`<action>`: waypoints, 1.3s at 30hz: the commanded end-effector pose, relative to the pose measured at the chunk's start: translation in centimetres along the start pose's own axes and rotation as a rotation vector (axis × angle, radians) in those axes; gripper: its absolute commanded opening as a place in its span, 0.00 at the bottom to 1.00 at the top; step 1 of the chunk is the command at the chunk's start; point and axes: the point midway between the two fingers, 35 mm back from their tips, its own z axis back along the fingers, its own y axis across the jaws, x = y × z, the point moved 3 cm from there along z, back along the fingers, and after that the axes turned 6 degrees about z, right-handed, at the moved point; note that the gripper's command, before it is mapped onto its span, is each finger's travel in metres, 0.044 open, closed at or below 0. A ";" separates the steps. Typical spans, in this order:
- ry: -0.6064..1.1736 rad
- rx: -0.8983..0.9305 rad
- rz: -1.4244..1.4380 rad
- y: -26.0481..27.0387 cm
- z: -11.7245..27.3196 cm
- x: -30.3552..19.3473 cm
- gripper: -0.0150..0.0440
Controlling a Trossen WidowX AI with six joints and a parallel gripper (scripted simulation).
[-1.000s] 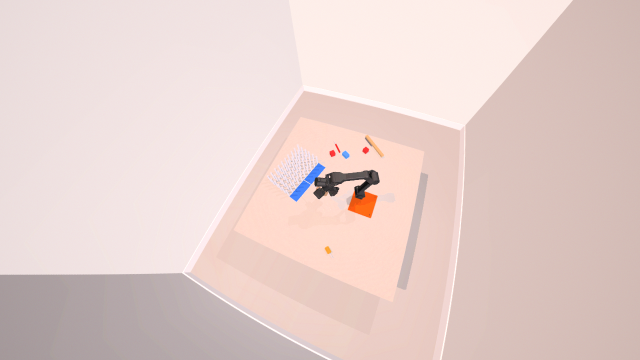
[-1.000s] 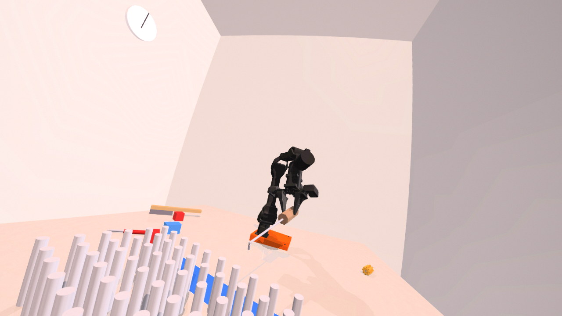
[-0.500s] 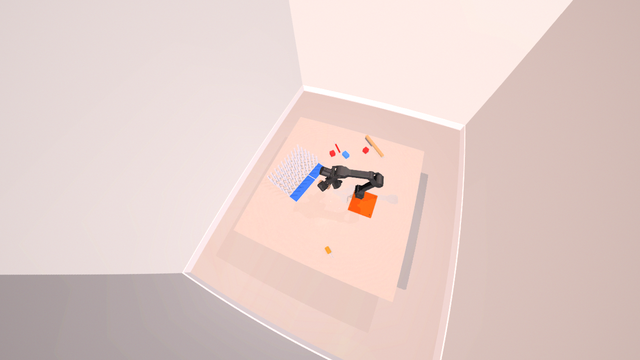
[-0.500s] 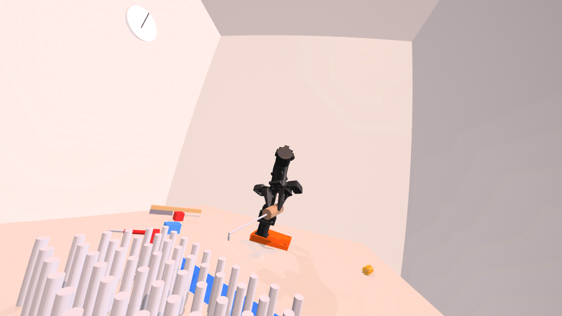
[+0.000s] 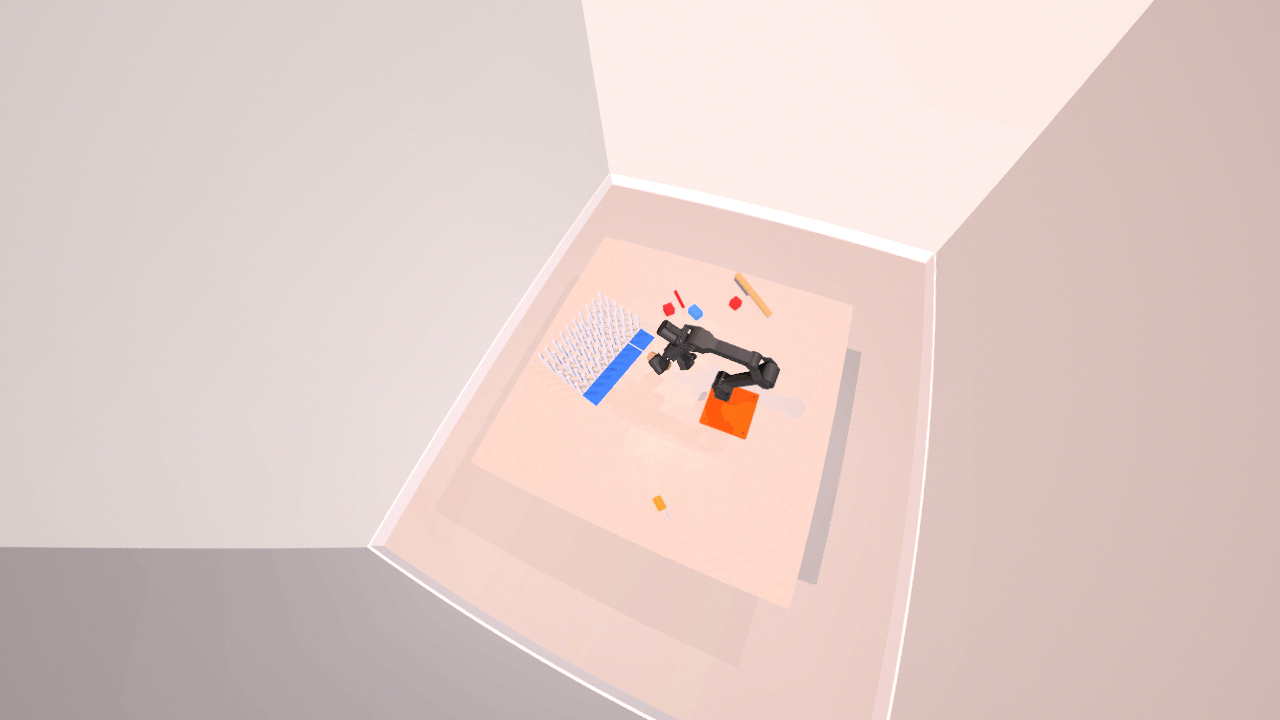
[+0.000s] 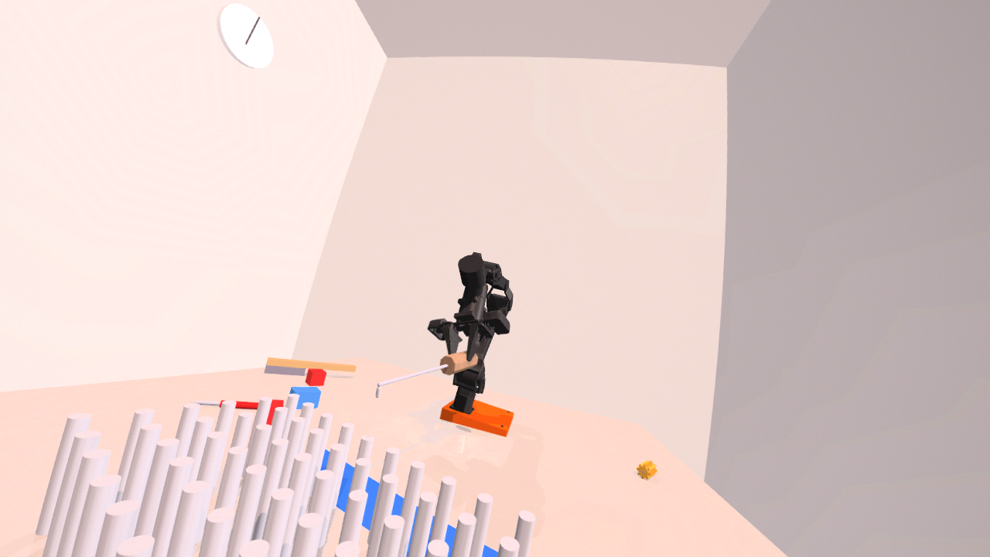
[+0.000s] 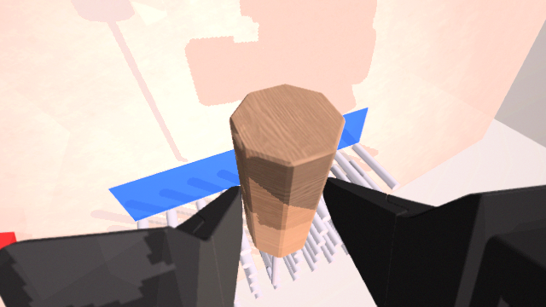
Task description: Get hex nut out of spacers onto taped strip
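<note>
The black arm [image 5: 729,351] reaches toward the blue strip [image 5: 613,371].

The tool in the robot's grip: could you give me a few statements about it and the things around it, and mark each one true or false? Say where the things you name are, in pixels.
1. The gripper [image 5: 673,361] [image 6: 462,353] [image 7: 282,191] is closed on a wooden handle [image 6: 457,362] [image 7: 285,170]. True.
2. The tool's bent tip [image 6: 377,391] is resting on the table. False: it hangs in the air.
3. The strip [image 5: 617,368] [image 6: 373,495] [image 7: 179,183] in front of the metal spacers [image 5: 590,344] [image 6: 256,498] is green. False: it is blue.
4. The arm stands on an orange base [image 5: 744,428] [image 6: 500,424]. True.
5. The brush [image 5: 753,295] [image 6: 311,364] is lying among the spacers. False: it lies well outside them.
</note>
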 end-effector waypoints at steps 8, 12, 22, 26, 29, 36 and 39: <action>0.089 -0.009 0.030 3.1 0.9 0.4 0.25; 0.115 -0.006 0.040 4.0 1.1 0.6 0.25; 0.117 -0.006 0.041 4.5 -0.8 1.0 0.25; 0.118 -0.006 0.041 5.0 -2.5 1.4 0.25; 0.119 -0.006 0.041 5.4 -3.8 1.8 0.25; 0.120 -0.005 0.040 6.1 -6.5 3.0 0.25; 0.121 -0.005 0.040 6.5 -7.6 3.7 0.25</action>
